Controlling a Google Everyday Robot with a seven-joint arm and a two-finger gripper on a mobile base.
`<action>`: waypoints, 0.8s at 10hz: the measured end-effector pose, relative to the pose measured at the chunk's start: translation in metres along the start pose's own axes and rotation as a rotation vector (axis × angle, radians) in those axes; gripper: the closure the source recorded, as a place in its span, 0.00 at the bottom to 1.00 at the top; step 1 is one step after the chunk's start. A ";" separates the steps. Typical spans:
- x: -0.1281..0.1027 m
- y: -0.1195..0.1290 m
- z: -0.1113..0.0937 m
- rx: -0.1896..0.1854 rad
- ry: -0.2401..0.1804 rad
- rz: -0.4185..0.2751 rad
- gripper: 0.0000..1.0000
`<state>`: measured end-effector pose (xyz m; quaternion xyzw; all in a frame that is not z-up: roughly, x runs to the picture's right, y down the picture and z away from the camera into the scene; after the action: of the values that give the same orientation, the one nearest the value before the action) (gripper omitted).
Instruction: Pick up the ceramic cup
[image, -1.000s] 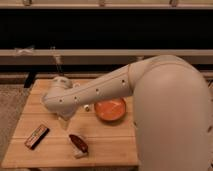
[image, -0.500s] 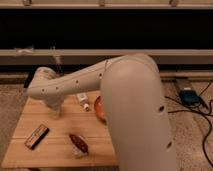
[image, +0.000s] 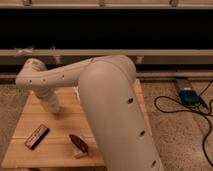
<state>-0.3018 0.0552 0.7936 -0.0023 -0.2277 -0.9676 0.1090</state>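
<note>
The white ceramic cup shows partly, beside the gripper; my big white arm (image: 107, 107) covers the middle and right of the wooden table (image: 22, 117). The arm bends at an elbow (image: 32, 75) at the far left. From there the forearm points down to the gripper (image: 53, 107), which hangs well above the table's back left part. Nothing shows in the gripper.
A dark flat bar (image: 36, 136) lies at the table's front left. A reddish-brown oblong thing on a white piece (image: 78, 143) lies near the front edge. Cables and a grey box (image: 189, 96) lie on the floor at the right. A dark railed wall stands behind.
The arm has swung further across the view and now hides the reddish-brown bowl and the small white thing beside it. The gripper end has moved a little left and up over the table.
</note>
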 end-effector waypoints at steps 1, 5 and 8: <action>0.005 -0.004 0.005 0.009 0.001 -0.022 0.20; 0.017 -0.032 0.020 0.043 0.010 -0.080 0.20; 0.017 -0.044 0.031 0.066 0.003 -0.096 0.20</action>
<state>-0.3290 0.1033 0.8032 0.0137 -0.2589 -0.9638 0.0627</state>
